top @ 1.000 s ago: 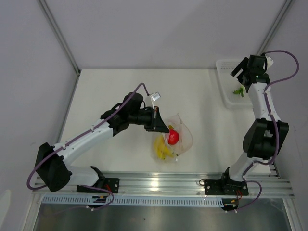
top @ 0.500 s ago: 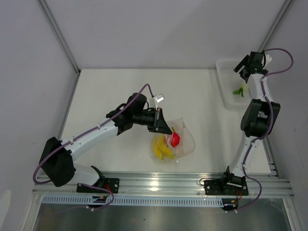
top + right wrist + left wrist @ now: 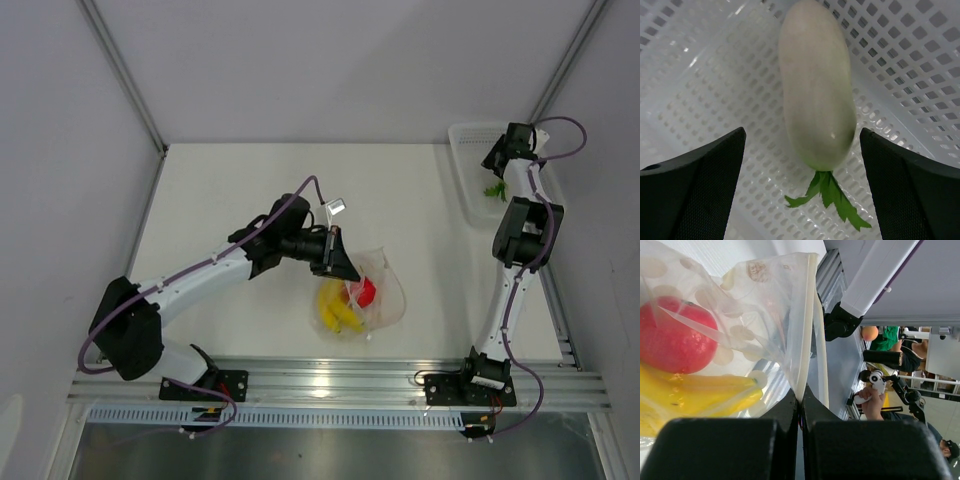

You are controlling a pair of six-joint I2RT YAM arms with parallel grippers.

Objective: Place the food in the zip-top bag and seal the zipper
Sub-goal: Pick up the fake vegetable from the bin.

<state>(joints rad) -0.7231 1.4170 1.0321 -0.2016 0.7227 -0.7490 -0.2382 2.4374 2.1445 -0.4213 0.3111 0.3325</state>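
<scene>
White table; left claw pinches the bag rim tight, banana and red fruit inside; right claw gapes wide astride the radish in the basket; next, probably, close and lift.

Clear, crinkly, glossy plastic zip-top bag; shiny smooth red fruit; smooth white radish; perforated white plastic basket.

Robotics lab, this: grey panel walls box in a white tabletop, silver aluminium rail along its edge, green-shirted person beyond.
</scene>
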